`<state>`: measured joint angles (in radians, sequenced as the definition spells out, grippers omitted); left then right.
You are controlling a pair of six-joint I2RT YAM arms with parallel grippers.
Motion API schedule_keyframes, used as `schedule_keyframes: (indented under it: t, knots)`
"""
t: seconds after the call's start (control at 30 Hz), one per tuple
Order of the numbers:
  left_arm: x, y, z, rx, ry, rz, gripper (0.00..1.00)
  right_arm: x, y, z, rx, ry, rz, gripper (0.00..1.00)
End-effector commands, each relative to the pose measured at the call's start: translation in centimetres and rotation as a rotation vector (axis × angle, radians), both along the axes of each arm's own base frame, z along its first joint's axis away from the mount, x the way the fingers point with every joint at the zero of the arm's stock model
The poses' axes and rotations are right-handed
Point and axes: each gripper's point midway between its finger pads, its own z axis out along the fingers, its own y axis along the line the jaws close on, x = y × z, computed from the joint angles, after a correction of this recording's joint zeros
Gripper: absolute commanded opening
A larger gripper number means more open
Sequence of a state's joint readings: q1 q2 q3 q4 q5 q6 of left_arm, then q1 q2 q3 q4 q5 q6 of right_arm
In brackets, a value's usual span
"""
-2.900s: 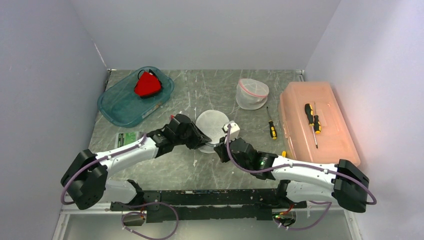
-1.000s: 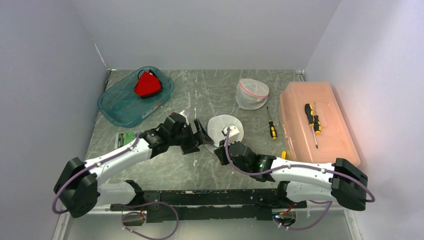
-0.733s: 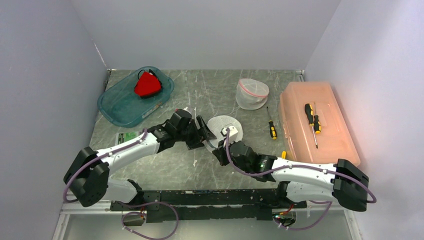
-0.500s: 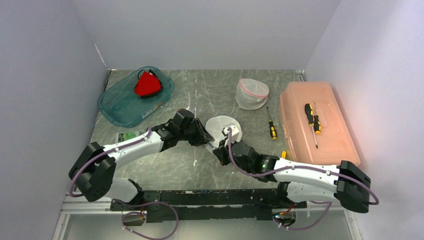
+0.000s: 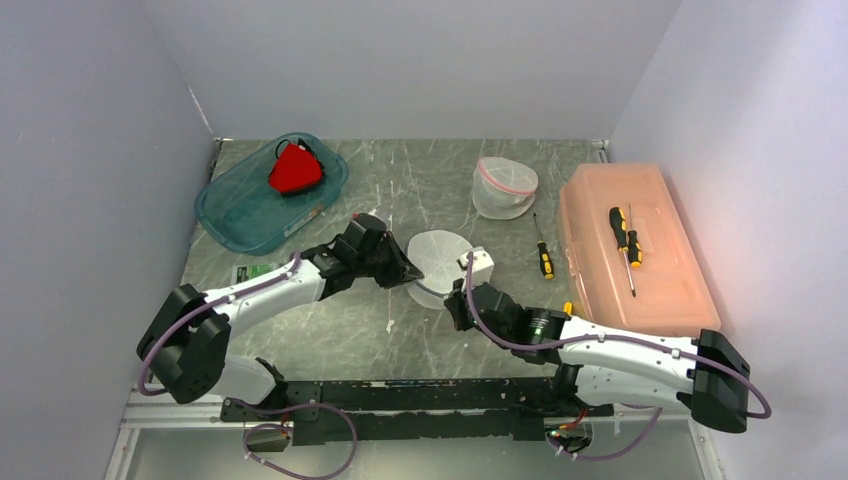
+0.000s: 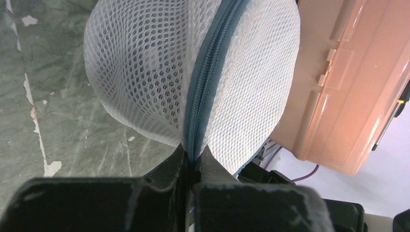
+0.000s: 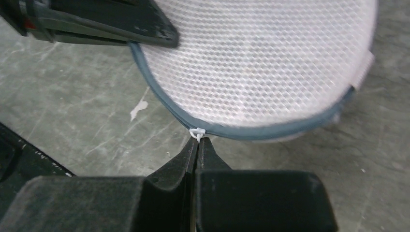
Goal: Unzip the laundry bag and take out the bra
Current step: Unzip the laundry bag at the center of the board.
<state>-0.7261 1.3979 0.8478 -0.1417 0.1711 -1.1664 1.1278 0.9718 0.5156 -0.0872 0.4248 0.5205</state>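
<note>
domed white mesh laundry bag (image 5: 438,250) is held at centre of the grey marbled worktop (image 5: 400,190). grey-blue zipper seam (image 6: 203,92) is clamped by left end effector (image 6: 192,159); small white zipper pull (image 7: 196,132) is pinched by right end effector (image 7: 197,145).

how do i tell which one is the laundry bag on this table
Look at the middle of the grey table, where the two arms meet. The laundry bag is the round white mesh disc pinched by the left gripper and right gripper. Its grey-blue zip edge sets it apart from the pink-rimmed mesh pouch behind.
</note>
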Motion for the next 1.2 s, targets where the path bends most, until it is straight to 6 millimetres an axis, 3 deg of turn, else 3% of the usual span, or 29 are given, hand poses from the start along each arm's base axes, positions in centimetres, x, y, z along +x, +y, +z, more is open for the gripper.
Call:
schedule_keyframes:
  t: [0.0, 0.1, 0.3, 0.4, 0.5, 0.57, 0.67, 0.8, 0.97, 1.17]
  knots:
    - [1.4, 1.0, 1.9, 0.013, -0.081, 0.018, 0.03, 1.2, -3.2, 0.7, -0.040, -0.008, -0.175, 0.00]
    - [1.5, 1.1, 2.3, 0.000, -0.101, -0.017, 0.03, 1.6, -4.0, 1.4, -0.018, -0.021, -0.206, 0.00]
    - [2.6, 0.5, 5.3, -0.046, -0.262, -0.133, 0.09, 0.1, -1.3, 5.9, 0.133, -0.135, 0.024, 0.00]
    - [3.6, -0.4, 6.5, -0.048, -0.281, -0.267, 0.10, 0.0, -0.4, 5.5, 0.112, -0.119, 0.062, 0.00]
    - [4.0, -1.6, 5.9, -0.070, -0.267, -0.380, 0.12, 0.1, 0.8, 4.3, 0.116, -0.088, 0.069, 0.00]
    - [4.1, -1.8, 4.4, -0.075, -0.241, -0.383, 0.24, 0.2, 1.1, 3.2, 0.109, -0.063, 0.054, 0.00]
    - [3.3, -1.3, 2.6, -0.090, -0.188, -0.354, 0.68, 0.5, 1.7, 2.6, 0.134, -0.050, 0.032, 0.00]
    - [2.0, 0.7, 3.3, -0.041, -0.171, -0.282, 0.93, 0.8, 2.0, 2.3, 0.132, -0.046, 0.020, 0.00]
    - [-0.5, 3.6, 4.7, -0.014, -0.134, -0.187, 0.94, 1.1, 2.9, 2.8, 0.127, -0.050, 0.034, 0.00]
    - [-2.7, 3.9, 5.6, -0.036, -0.090, -0.107, 0.94, 1.7, 4.2, 3.1, 0.098, -0.046, 0.043, 0.00]
